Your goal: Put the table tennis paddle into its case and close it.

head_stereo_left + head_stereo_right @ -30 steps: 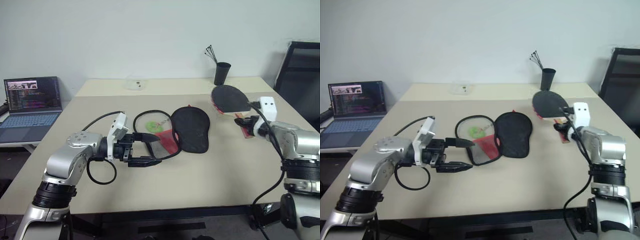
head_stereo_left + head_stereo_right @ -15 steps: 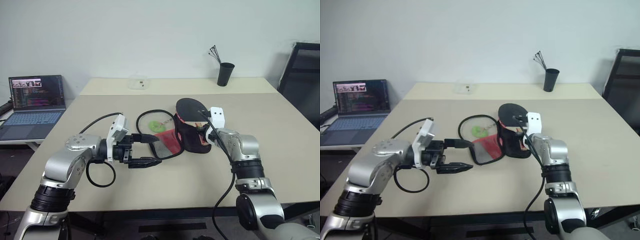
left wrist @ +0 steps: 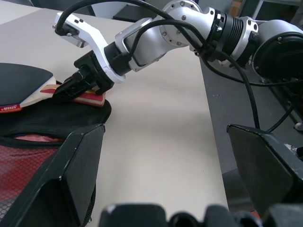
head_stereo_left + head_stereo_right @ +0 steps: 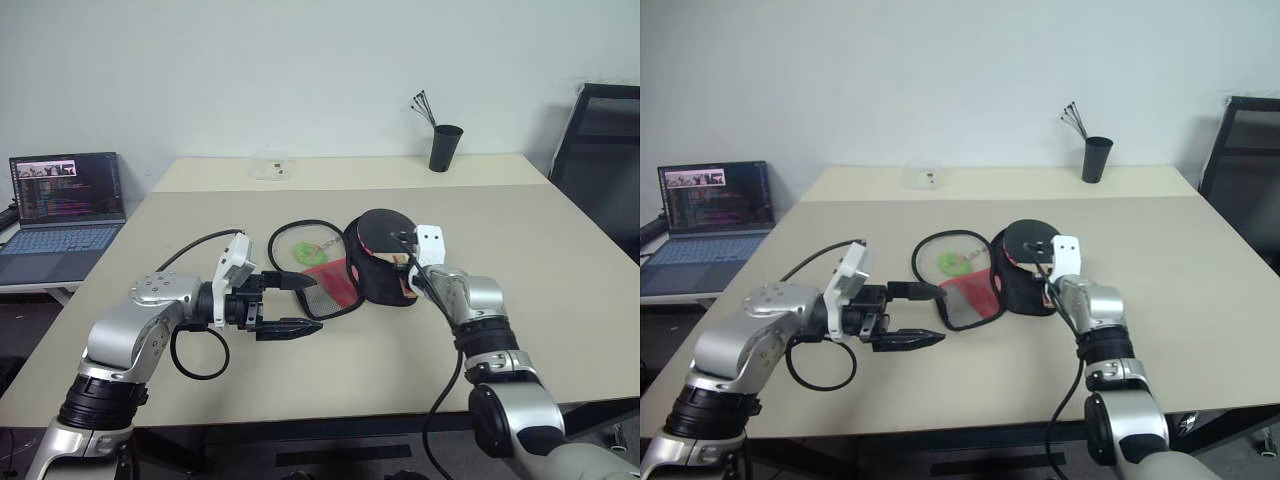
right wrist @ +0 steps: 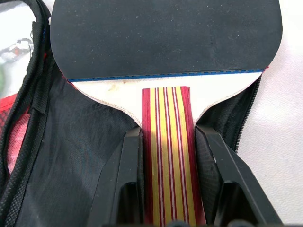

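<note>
Table tennis paddle (image 5: 165,42), round black rubber face, light-wood handle with red stripes, sits in the middle of the table, held over the black half of the case (image 4: 385,280). The right gripper (image 5: 168,177) is clamped on the handle, one black finger on each side, blade pointing away from the wrist. In the left wrist view the paddle lies about level, just above the black fabric; whether it touches the fabric cannot be told.

The case, a soft paddle-shaped zip pouch of black fabric with a red lower part, lies unzipped and spread flat. Its mesh-and-red flap (image 4: 325,283) is to the left of the black half, and a green zipper tag (image 4: 305,252) lies inside the far loop of the zipper edge.

The left gripper (image 4: 290,305) has its fingers spread wide and holds nothing. It hovers at the near left edge of the red flap, pointing right.

Beige table (image 4: 560,260). A black cup with thin sticks (image 4: 444,146) stands at the far right. An open laptop (image 4: 62,205) sits on a lower surface at far left. A black chair (image 4: 600,150) is at far right.
</note>
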Controlling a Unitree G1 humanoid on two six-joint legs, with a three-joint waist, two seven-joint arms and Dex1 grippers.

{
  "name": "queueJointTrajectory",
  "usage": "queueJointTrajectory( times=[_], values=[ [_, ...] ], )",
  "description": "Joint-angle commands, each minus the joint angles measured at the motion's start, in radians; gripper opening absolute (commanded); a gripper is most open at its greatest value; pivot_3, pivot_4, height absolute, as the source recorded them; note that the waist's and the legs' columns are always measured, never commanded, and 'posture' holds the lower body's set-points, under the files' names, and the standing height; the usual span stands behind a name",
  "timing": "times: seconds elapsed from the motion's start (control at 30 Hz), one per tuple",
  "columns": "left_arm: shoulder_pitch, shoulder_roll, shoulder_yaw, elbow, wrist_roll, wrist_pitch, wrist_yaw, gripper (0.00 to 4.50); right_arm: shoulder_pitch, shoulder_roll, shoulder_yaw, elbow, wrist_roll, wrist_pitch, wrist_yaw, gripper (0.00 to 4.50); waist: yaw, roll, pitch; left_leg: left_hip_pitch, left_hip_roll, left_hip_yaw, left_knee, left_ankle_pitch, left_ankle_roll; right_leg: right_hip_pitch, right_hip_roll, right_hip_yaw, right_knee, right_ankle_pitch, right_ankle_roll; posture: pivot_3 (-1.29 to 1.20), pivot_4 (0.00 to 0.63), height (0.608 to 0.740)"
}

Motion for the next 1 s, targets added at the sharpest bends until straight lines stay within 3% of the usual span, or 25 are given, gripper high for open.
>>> queueJointTrajectory(
  times=[0.03,0.27,0.6,0.7,0.87,1.0],
  values=[
    [-0.007,0.006,0.025,-0.024,-0.018,-0.012,0.002,4.50,-0.040,0.016,0.003,-0.034,0.010,-0.006,-0.006,1.09,0.000,0.000,0.000,0.000,0.000,0.000,0.000,0.000,0.000,0.000,0.000,0.000,0.000,0.000,0.000,0.00,0.150,0.740],
    [-0.009,0.001,0.021,-0.018,-0.015,-0.017,0.003,4.50,-0.049,0.039,-0.015,-0.037,0.019,0.007,-0.032,1.09,0.000,0.000,0.000,0.000,0.000,0.000,0.000,0.000,0.000,0.000,0.000,0.000,0.000,0.000,0.000,0.00,0.150,0.740],
    [-0.005,-0.002,0.020,-0.017,-0.013,-0.020,0.006,4.50,-0.039,0.064,-0.022,-0.064,0.014,-0.003,-0.077,4.46,0.000,0.000,0.000,0.000,0.000,0.000,0.000,0.000,0.000,0.000,0.000,0.000,0.000,0.000,0.000,0.00,0.150,0.740],
    [0.001,-0.001,0.022,-0.019,-0.013,-0.019,0.010,4.50,-0.017,0.068,0.004,-0.139,0.019,0.024,-0.055,4.46,0.000,0.000,0.000,0.000,0.000,0.000,0.000,0.000,0.000,0.000,0.000,0.000,0.000,0.000,0.000,0.00,0.150,0.740],
    [0.014,-0.009,0.039,-0.011,0.005,-0.050,0.047,4.50,0.066,0.035,0.059,-0.427,0.081,0.171,0.042,4.46,0.000,0.000,0.000,0.000,0.000,-0.001,-0.001,0.000,0.000,0.000,0.000,0.000,0.000,0.000,0.000,0.00,0.150,0.740],
    [-0.017,-0.032,0.062,0.036,0.037,-0.097,0.116,4.50,0.149,-0.094,0.086,-0.674,0.184,0.316,0.188,4.46,0.006,0.000,0.000,0.000,0.000,-0.002,0.000,0.000,0.000,0.000,0.000,0.000,-0.001,0.000,0.000,0.00,0.150,0.740]
  ],
)
